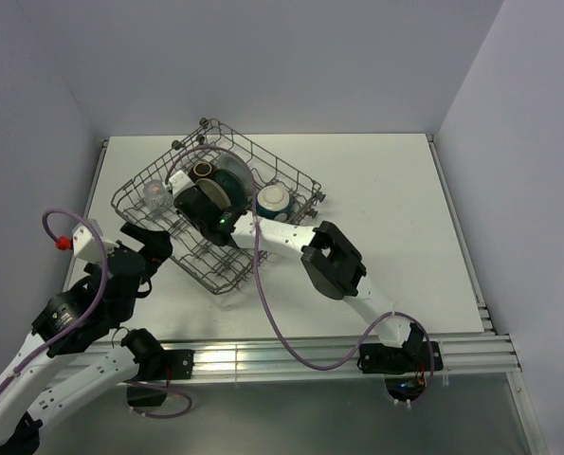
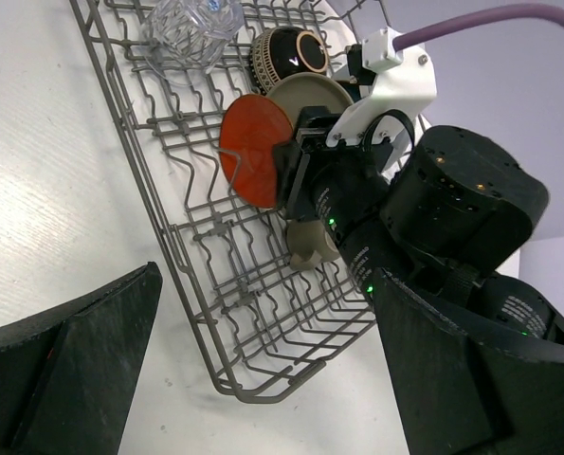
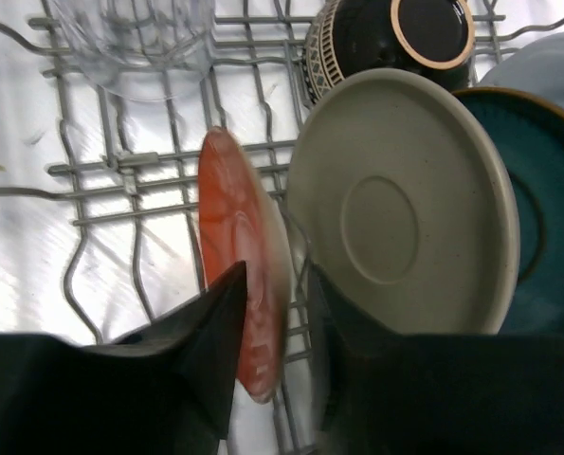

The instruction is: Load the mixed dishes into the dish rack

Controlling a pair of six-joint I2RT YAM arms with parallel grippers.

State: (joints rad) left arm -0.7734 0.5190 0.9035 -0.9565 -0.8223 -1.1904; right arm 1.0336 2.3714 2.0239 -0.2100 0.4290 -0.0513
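While saucer stands edgewise in rack, right gripper straddles its rim, jaws parted; we'd back out along its plane

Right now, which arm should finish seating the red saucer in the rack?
Right. Its claw straddles the red-orange saucer, standing on edge in the dish rack; the left claw hangs open beside the rack, holding nothing.
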